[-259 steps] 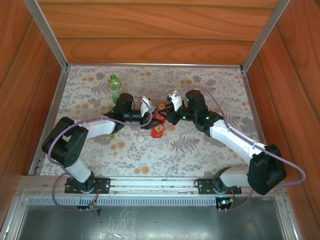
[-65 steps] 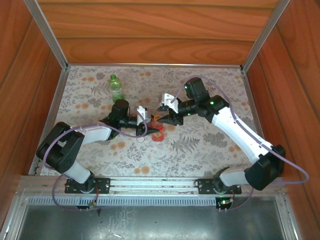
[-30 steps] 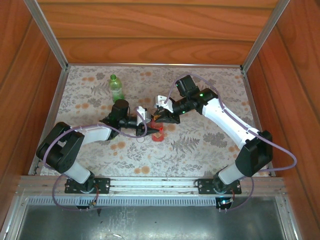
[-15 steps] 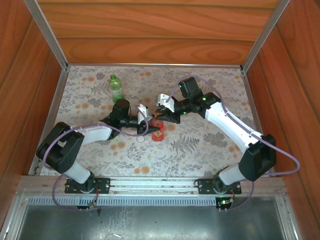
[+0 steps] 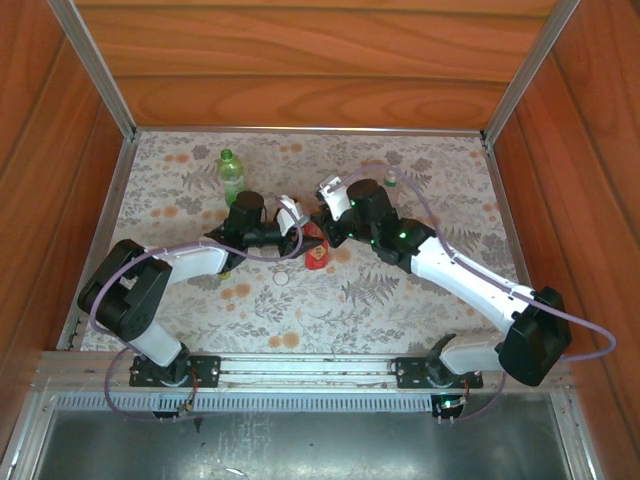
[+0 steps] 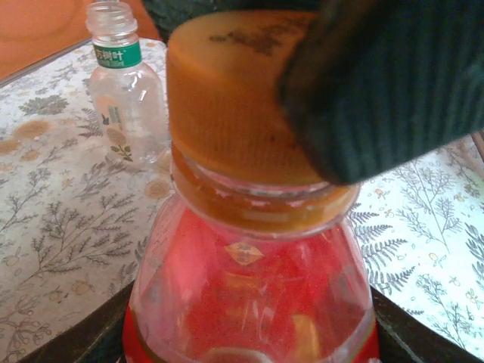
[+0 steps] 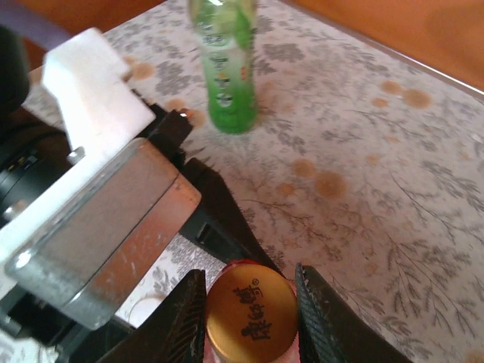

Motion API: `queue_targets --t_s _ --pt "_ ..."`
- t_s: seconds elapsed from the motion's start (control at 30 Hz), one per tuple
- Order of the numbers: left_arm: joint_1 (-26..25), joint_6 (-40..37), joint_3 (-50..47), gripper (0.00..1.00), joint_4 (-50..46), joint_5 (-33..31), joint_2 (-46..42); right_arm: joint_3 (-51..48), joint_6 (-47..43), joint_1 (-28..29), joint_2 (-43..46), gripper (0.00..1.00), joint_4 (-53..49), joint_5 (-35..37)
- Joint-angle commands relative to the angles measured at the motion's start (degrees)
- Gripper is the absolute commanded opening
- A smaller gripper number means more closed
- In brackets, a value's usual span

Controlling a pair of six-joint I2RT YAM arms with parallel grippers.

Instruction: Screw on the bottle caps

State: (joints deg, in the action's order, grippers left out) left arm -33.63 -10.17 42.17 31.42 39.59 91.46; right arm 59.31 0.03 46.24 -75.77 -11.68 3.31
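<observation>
The capped bottle (image 5: 318, 257) is stood mid-bench (image 5: 400, 300), clasped low from the left by the left pincer (image 5: 303, 243). Its cap (image 7: 252, 314) is clasped by the right pincer (image 7: 250, 299). A taller bottle (image 5: 231, 177) is set behind-left, a smaller bottle (image 5: 391, 180) behind-right.

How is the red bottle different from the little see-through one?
The red bottle looks red; the clear bottle is see-through with a green label. The red bottle wears an orange cap, gripped by the right gripper; the clear bottle's neck is open. The red bottle is held, the clear bottle stands free on the cloth. Both stand upright.
</observation>
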Motion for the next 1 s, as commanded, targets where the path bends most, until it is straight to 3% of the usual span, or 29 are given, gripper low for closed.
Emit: queue_targets --t_s 0.0,0.17,0.27,0.53,0.83,0.97 --pt "0.76 2.33 1.95 0.57 1.05 -5.88 0.89 -3.95 9.62 1.22 -1.06 0.12 -10.82 11.35" --pt "0.76 1.54 1.08 0.57 1.08 -5.33 0.73 -2.94 7.02 1.22 -0.15 0.19 -10.11 8.85" --pt "0.76 -0.37 0.18 0.57 1.09 -3.62 0.37 -1.68 2.54 1.13 0.77 0.38 -8.34 5.04" --pt "0.8 -7.66 -3.78 0.58 1.08 1.55 -1.91 -2.58 -10.36 0.87 6.99 0.68 -4.03 -2.87" --pt "-0.22 -17.54 -7.74 0.58 1.06 -2.54 -6.99 4.13 -38.09 0.8 9.75 0.72 -24.37 -13.76" --pt "-0.28 -19.43 -8.49 0.58 0.98 0.78 -6.85 8.58 -46.27 -0.06 6.3 0.71 -29.36 -17.14"
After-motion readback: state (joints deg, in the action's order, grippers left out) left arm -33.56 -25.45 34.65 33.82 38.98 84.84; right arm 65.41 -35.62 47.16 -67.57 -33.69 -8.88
